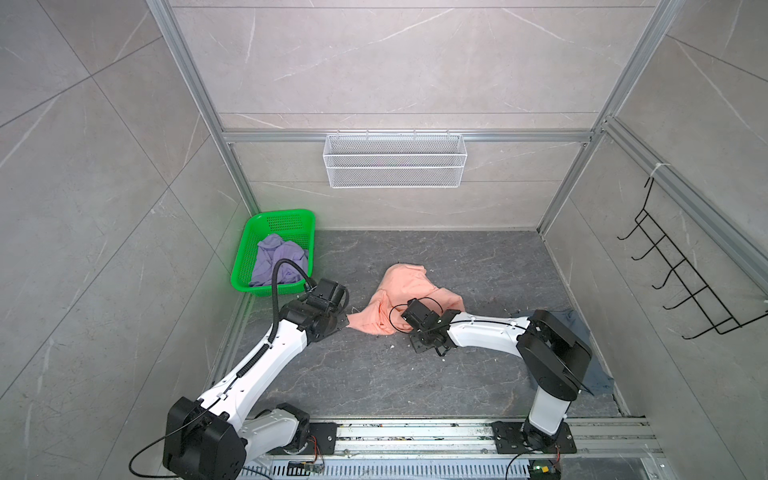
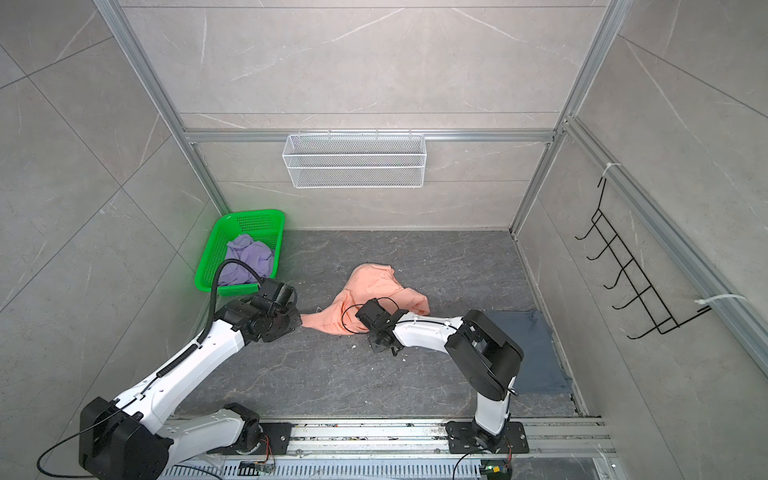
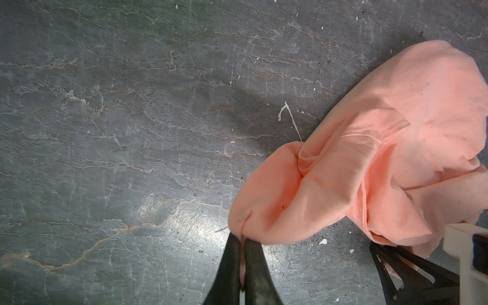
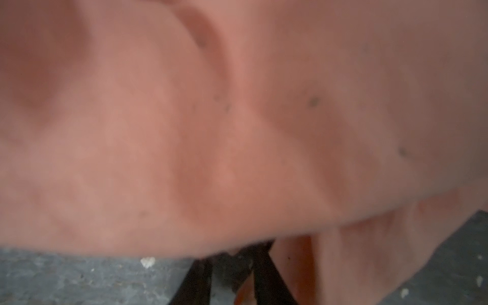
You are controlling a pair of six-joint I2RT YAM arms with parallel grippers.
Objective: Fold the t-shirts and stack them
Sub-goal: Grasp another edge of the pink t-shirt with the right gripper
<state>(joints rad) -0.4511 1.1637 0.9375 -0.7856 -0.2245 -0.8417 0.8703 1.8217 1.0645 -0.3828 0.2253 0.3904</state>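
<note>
While the peach shirt lies crumpled in the middle of the table, both grippers are at its near side.
In the left wrist view the left gripper has its jaws pressed together on a bunched corner of the cloth, and the rest of the shirt spreads away from the tips. In the right wrist view the shirt hangs over the right gripper and hides its tips. The fingers stand a little apart lower down, but whether they pinch cloth or only sit under it I cannot tell. The lavender shirt is in the basket at the far left. The grey shirt lies flat at the right edge, partly under the right arm.
</note>
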